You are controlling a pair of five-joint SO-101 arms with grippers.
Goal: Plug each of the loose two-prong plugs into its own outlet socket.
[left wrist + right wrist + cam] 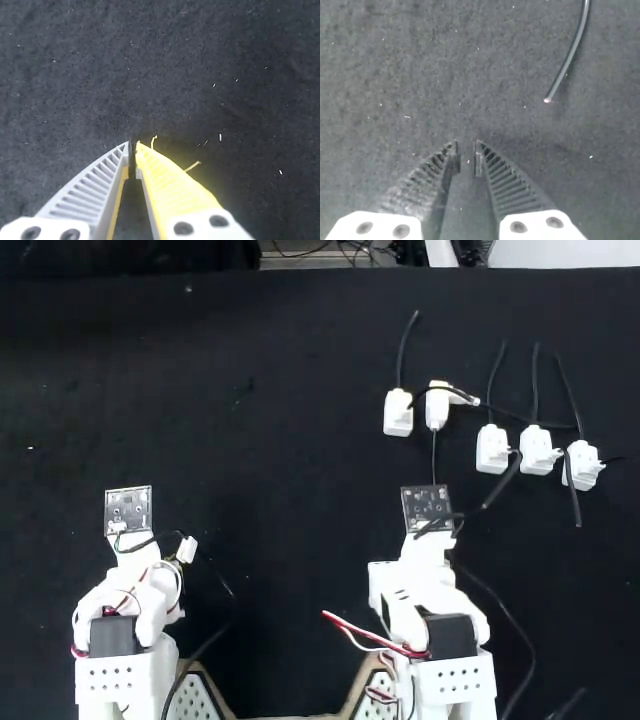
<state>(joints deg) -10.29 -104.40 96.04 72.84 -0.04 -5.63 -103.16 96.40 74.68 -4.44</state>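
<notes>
**Both claws low over black table, plugs and sockets well apart at far right**

Left claw closed, one pale grey finger and one yellow finger meeting at the tips, hanging over the black cloth table. Right claw parted by a narrow gap, gripping nothing, pointed down at the cloth. Near the right claw, the cut end of a thin black cable lying on the table.

From above: left arm and right arm folded back side by side at the near edge. Well apart from both arms, toward the far right of the table, five white plug and socket pieces, each trailing a black lead. Two just beside each other, then three in a row further right. Too small to tell plugs from sockets, or which are already joined.
</notes>
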